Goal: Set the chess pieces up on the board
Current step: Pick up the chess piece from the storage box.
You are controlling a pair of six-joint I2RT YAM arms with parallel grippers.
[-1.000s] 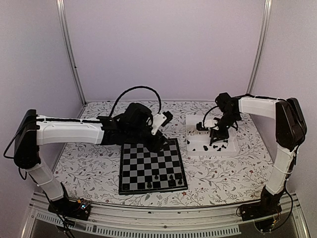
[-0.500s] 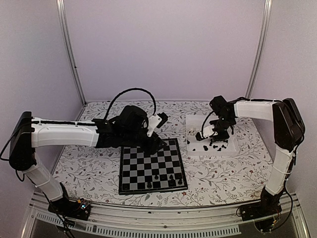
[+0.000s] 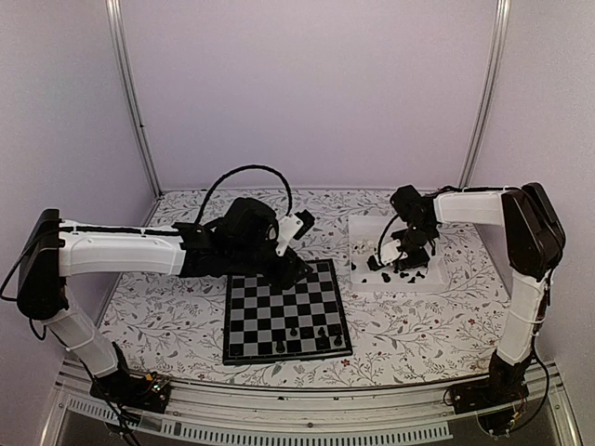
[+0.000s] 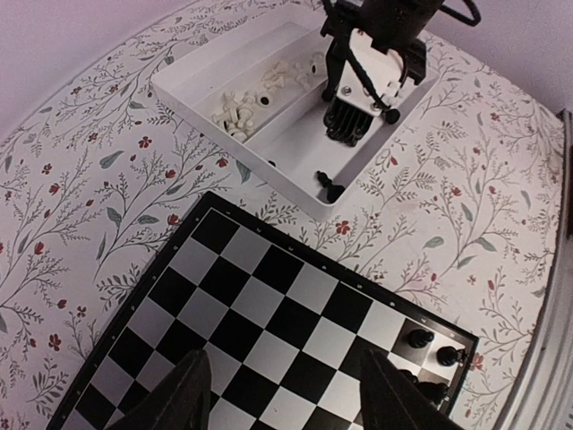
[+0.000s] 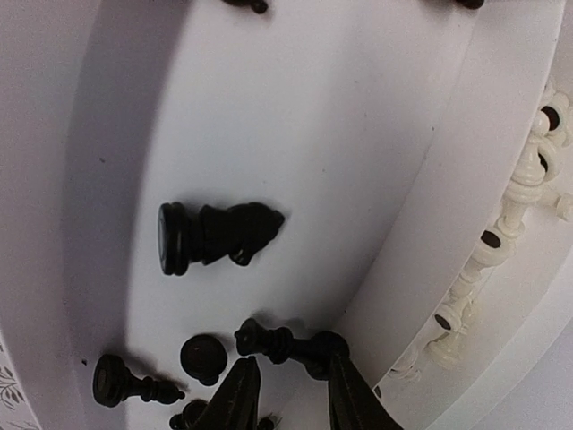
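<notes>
The board (image 3: 270, 311) lies in the middle of the table, its black and grey checks filling the lower left wrist view (image 4: 269, 305). A few black chess pieces (image 3: 321, 332) stand on its near right corner (image 4: 419, 339). My left gripper (image 3: 296, 268) hovers over the board's far edge, open (image 4: 291, 394) and empty. My right gripper (image 3: 395, 260) reaches down into the white tray (image 3: 437, 279). Its jaws (image 5: 291, 394) stand narrowly open. A black piece (image 5: 286, 345) lies on its side across the tips, its base at the right fingertip. A fallen black knight (image 5: 215, 235) lies further ahead.
Black pawns (image 5: 204, 356) lie loose on the tray floor left of my right gripper. White pieces (image 5: 501, 242) are heaped beyond the tray's divider, also visible from the left wrist (image 4: 242, 107). Floral tablecloth (image 3: 167, 307) surrounds board and tray; metal posts stand at the back corners.
My right gripper has sunk toward the black pieces. The left arm drew back a little to the left, then held still.
</notes>
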